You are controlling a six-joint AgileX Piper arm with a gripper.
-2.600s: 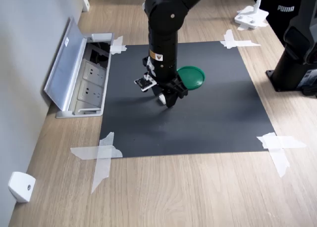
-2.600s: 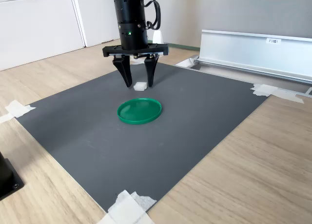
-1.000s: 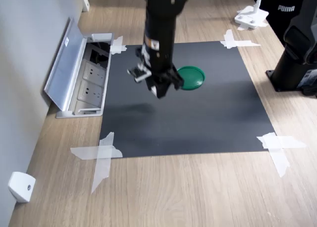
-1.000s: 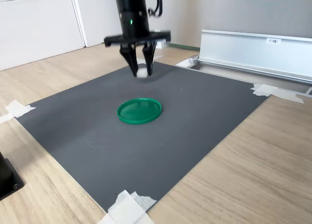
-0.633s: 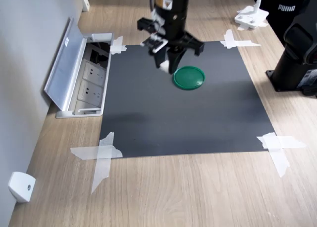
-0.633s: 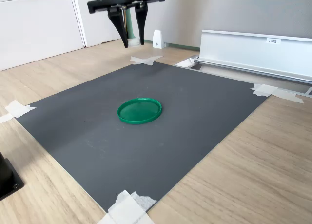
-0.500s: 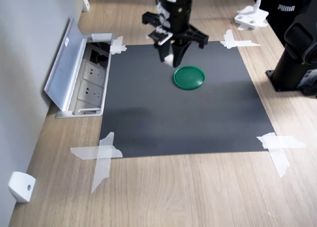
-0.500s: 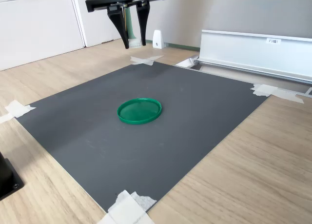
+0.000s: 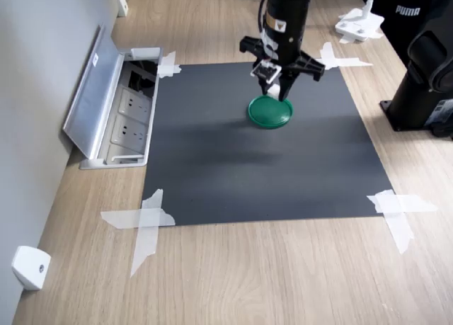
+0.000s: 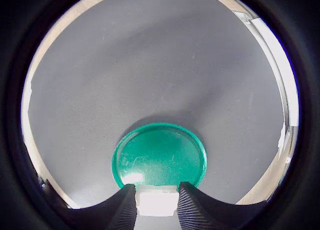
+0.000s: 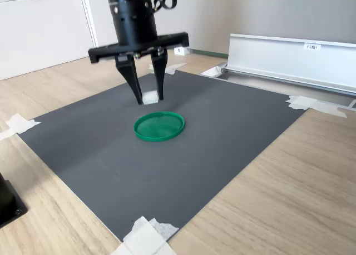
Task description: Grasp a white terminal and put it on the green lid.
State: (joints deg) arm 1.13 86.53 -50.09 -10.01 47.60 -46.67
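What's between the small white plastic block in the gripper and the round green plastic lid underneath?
Nothing: in the second exterior view, only open air separates the white block from the green lid.

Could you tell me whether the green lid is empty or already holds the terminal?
Empty. The green lid is bare in all views; the white terminal sits clamped in the gripper above it.

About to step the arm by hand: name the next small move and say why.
Probably lower the gripper toward the middle of the green lid before opening. Its fingers are shut on the white terminal, which hangs in the air above the lid's far rim in the second exterior view. The wrist view shows the lid just ahead of the fingertips, so a slight forward shift may help.
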